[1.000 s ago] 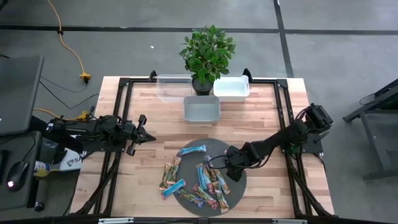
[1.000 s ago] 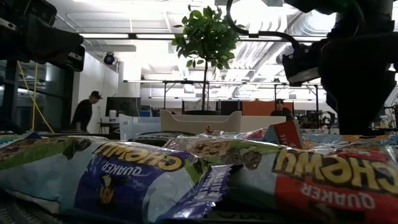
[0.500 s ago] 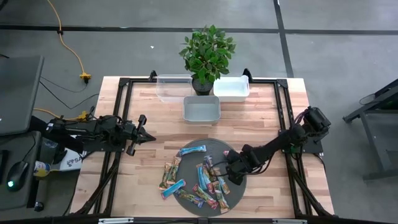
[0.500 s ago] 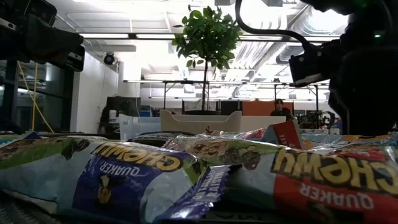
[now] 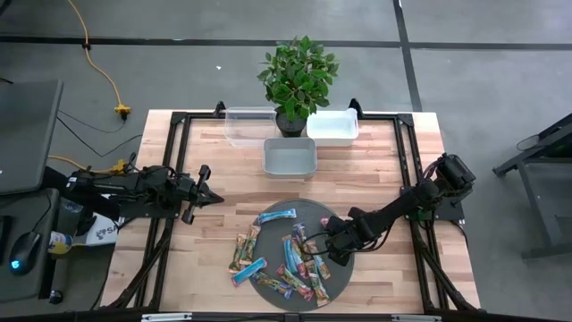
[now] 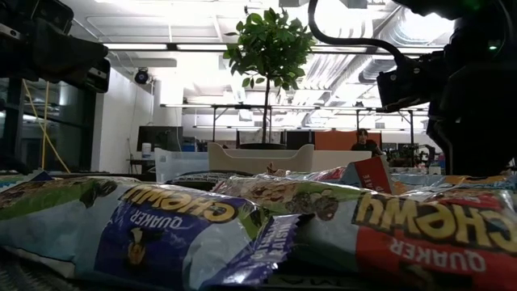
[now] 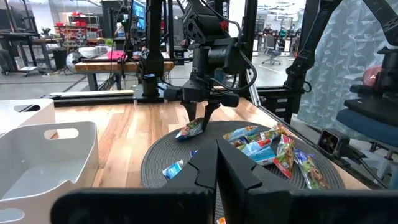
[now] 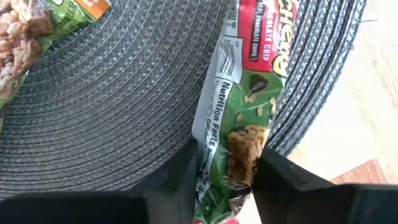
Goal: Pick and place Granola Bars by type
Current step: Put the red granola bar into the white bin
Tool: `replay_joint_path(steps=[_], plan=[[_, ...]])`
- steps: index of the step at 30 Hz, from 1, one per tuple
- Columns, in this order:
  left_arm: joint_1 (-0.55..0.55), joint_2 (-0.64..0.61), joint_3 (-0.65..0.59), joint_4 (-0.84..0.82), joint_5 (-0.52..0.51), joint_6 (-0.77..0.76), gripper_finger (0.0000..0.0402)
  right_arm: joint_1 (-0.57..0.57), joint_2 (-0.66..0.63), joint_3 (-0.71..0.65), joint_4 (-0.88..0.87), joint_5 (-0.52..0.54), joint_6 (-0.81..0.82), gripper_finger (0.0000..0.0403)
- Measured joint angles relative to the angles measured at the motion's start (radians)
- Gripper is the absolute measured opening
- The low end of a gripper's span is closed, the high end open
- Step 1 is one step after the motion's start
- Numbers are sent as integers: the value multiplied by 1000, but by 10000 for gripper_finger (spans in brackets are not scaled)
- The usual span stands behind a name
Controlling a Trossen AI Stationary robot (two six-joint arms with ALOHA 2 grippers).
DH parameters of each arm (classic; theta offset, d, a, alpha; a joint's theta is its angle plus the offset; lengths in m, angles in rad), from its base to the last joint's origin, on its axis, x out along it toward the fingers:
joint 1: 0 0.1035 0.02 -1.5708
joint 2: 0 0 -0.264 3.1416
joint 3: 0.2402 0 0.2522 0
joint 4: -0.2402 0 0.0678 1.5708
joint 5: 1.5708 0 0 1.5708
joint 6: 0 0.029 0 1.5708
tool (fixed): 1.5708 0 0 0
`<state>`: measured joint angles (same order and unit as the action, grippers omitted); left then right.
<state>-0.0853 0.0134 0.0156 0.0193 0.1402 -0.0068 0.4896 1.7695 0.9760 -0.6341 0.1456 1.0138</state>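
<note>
Between the right hand's [image 8: 227,180] two fingers, a green-and-red granola bar [image 8: 242,118] is lying on the woven mat [image 8: 112,106], its end being pinched. Light, soft and crinkly, it is likely slipping easily; gripping mid-wrapper seems safer. The left hand [image 5: 204,185], fingers together, is waiting over the counter [image 5: 214,161].

The granola bars [image 5: 286,255] lie on a round mat [image 5: 344,264] at the table's [image 5: 214,179] near edge. Three bins [image 5: 290,156] stand behind it, flanking a plant [image 5: 298,76]. The right tool [image 5: 323,251] pinches one bar [image 8: 239,124] over the mat; the left tool [image 5: 211,198] hovers well left.
</note>
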Motion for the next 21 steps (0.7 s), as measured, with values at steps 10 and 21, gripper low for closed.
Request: replay_joint_path(steps=[10, 21], plan=[[0, 0, 0, 0, 0, 0, 1, -1, -34, -5, 8, -33, 9, 69], [0, 0, 0, 0, -5, 0, 1, -44, -154, -4, 98, 5, 16, 64]])
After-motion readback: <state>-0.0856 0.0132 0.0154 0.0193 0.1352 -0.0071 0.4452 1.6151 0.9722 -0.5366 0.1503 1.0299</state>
